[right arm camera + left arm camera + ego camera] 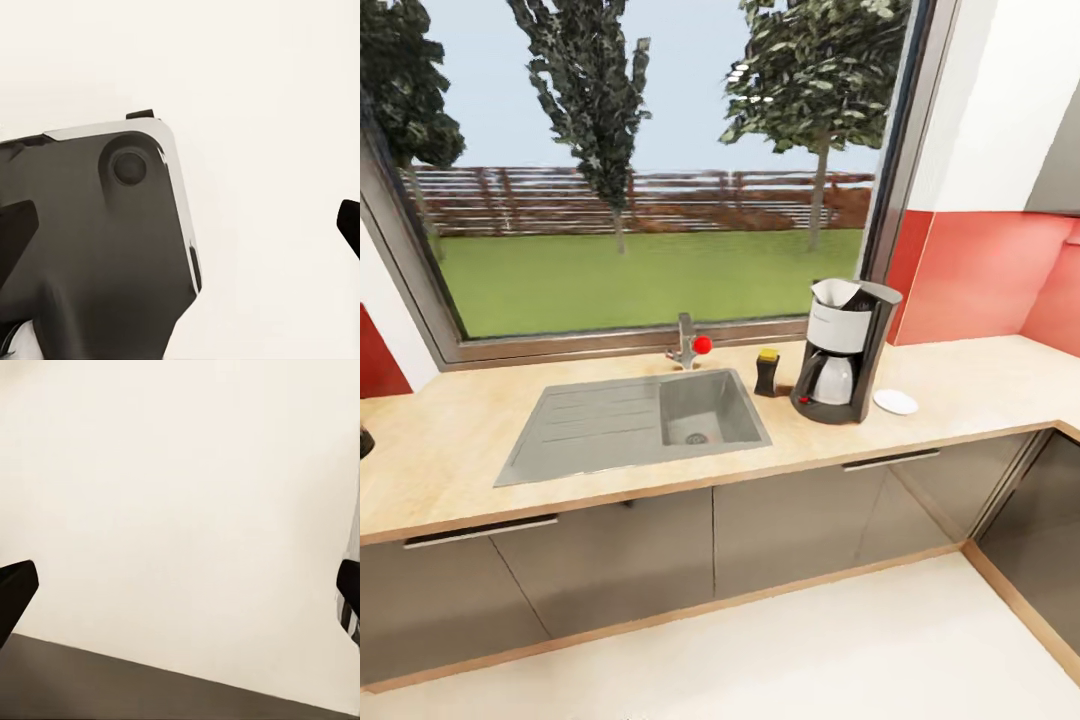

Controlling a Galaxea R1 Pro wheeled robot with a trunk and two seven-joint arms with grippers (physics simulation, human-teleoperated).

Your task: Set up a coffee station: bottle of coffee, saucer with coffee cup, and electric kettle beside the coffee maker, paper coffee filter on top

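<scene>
The coffee maker [845, 350] stands on the surface [980, 385] to the right of the steel sink [635, 420], below the window's right corner, and a white paper coffee filter [833, 291] already pokes up out of its top. Tight against its sink side sits the bottle of coffee [767, 372] with its yellow cap, and just off its other side lies the saucer [895, 401], bare, with no cup on it. Neither a cup nor a kettle can be seen along this stretch of surface, so I'd judge those two are what's left to fetch. From the head camera the machine lies ahead and off to the robot's right, so the free spot beside the saucer would fall nearer the right arm. Both arms look to be hanging low: the left hand [180, 585] has its fingers spread wide over pale floor with nothing between them, and the right hand [180, 225] is likewise wide apart and holding nothing, with what seems a dark part of the robot's own body beneath it.
</scene>
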